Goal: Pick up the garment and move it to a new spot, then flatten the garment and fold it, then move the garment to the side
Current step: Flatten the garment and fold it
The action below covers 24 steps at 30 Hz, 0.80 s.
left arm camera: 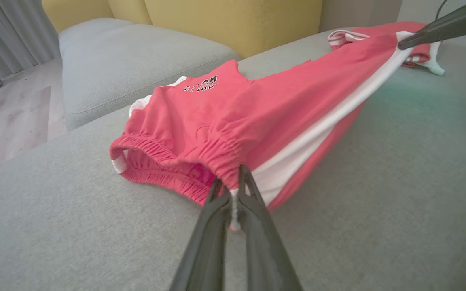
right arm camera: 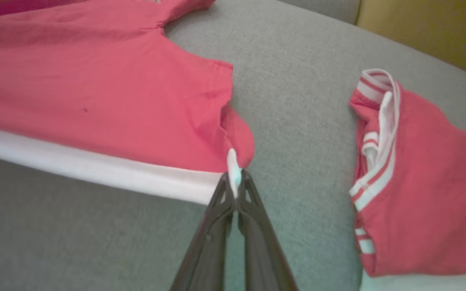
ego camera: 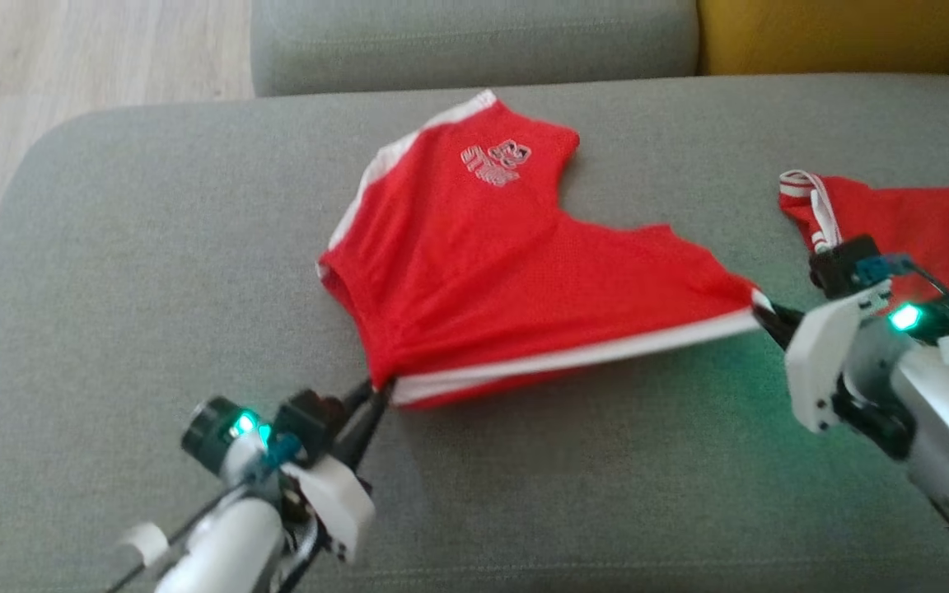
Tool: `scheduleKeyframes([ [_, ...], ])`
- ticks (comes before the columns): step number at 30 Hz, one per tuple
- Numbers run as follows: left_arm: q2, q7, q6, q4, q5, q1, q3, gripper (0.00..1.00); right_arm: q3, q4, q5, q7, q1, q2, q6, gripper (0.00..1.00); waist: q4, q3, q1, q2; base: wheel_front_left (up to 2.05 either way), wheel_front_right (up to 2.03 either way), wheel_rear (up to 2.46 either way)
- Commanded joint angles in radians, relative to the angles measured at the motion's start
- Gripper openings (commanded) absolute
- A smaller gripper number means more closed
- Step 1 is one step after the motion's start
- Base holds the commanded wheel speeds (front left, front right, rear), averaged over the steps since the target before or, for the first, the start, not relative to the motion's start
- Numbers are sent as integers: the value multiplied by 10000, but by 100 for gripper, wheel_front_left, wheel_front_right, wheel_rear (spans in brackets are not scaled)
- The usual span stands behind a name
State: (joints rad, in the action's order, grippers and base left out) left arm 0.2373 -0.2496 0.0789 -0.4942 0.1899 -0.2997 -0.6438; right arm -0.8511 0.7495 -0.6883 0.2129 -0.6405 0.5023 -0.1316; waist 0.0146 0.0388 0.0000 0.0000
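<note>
The garment (ego camera: 491, 272) is a pair of red shorts with white side stripes and a pale logo, stretched over the grey cushion (ego camera: 153, 272). My left gripper (ego camera: 377, 387) is shut on the waistband corner (left arm camera: 231, 178) at the near left. At the near right my right gripper (ego camera: 767, 311) is shut on the leg hem corner (right arm camera: 233, 169). The white-striped near edge hangs taut between them, lifted slightly off the cushion. The far leg (left arm camera: 217, 81) with the logo lies flat on the cushion. In the left wrist view the right gripper's fingers (left arm camera: 439, 28) show at top right.
A second red garment (ego camera: 919, 231) with striped trim lies bunched at the right, just behind my right gripper, also in the right wrist view (right arm camera: 411, 190). A yellow cushion (ego camera: 829, 33) and a grey backrest (ego camera: 474, 41) stand behind. Wooden floor (ego camera: 71, 49) lies beyond the left edge.
</note>
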Motion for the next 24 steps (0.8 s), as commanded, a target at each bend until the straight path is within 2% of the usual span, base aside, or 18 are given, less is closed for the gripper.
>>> scheduleKeyframes([
  [1, 174, -121, -43, 303, 66, -252, 321, 0, -33, -219, -106, 70, 22, 395, 9, 0, -23, -83, 0, 0, 0, 0, 0],
  [5, 123, -121, 76, 596, 193, 316, 33, 0, -500, -1061, -791, 1043, 333, 1294, 9, 0, -84, -384, 0, 0, 0, 0, 0],
  [6, 98, -67, 151, 764, 316, 619, -138, 0, -693, -1528, -1099, 1534, 478, 1781, 9, 0, -110, -511, 0, 0, 0, 0, 0],
  [8, 111, 60, 227, 990, 458, 917, -321, 0, -825, -2015, -1439, 2069, 635, 2276, 9, 0, -120, -601, 0, 0, 0, 0, 0],
  [13, 265, 470, 341, 1830, 717, 1645, -805, 0, -897, -3213, -2205, 3632, 1100, 3476, 9, 0, -110, -740, 0, 0, 0, 0, 0],
  [16, 395, 695, 373, 2363, 850, 1949, -1000, 0, -609, -3901, -2523, 4301, 1332, 4005, 9, 0, -54, -772, 0, 0, 0, 0, 0],
  [20, 496, 809, 239, 2940, 952, 1921, -861, 0, 113, -4462, -2398, 4403, 1244, 4214, 9, 0, 140, -662, 0, 0, 0, 0, 0],
  [24, 421, 798, 56, 3207, 1080, 1498, -536, 0, 786, -4582, -2155, 4527, 849, 3903, 9, 0, 485, -387, 0, 0, 0, 0, 0],
])
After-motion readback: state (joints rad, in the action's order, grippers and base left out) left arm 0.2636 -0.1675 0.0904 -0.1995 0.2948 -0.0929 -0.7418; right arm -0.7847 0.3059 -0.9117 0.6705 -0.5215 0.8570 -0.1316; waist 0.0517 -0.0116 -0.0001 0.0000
